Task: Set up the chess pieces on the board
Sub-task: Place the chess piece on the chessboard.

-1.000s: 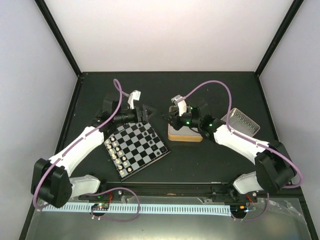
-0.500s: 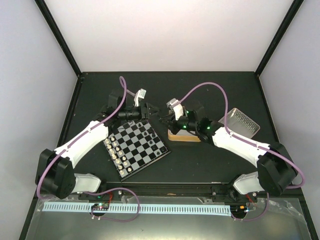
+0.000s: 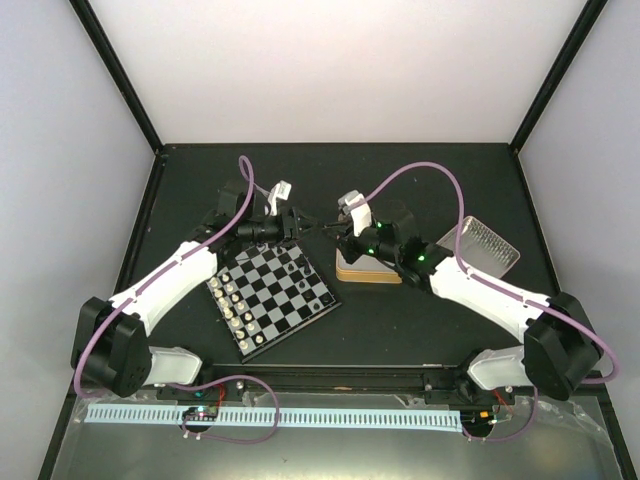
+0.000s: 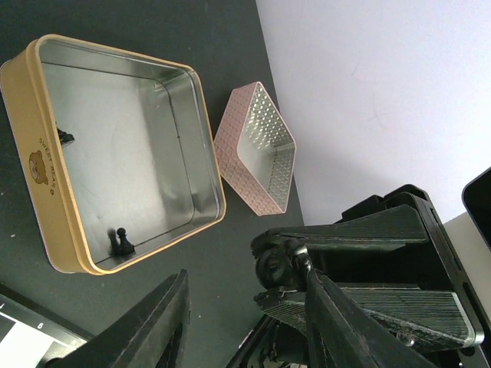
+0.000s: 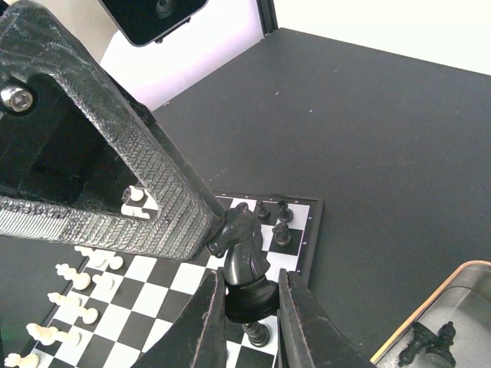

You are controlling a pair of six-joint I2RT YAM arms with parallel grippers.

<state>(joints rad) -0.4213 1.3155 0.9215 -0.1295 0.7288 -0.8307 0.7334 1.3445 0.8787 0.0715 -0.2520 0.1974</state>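
My right gripper (image 5: 249, 287) is shut on the base of a black knight (image 5: 245, 245), held above the board (image 5: 307, 245) near its corner. My left gripper (image 4: 245, 280) stands open, and one of its fingers (image 5: 153, 192) touches the knight's head (image 4: 280, 261). The two grippers meet tip to tip (image 3: 320, 228) above the table between the board (image 3: 262, 300) and the tin. Three black chess pieces (image 5: 276, 218) stand on the board's corner squares, and one (image 5: 259, 333) stands below the knight. More black pieces lie in the tin (image 4: 123, 241) (image 5: 430, 341).
The gold-rimmed tin (image 3: 370, 272) (image 4: 196, 130) sits right of the board. A pink patterned basket (image 3: 485, 245) (image 4: 257, 153) lies further right. Cream-white pieces (image 3: 232, 300) (image 5: 69, 284) line the board's left side.
My left gripper swung right towards the right gripper and its jaws narrowed. The right gripper shifted slightly with the knight, and the two now touch at the knight.
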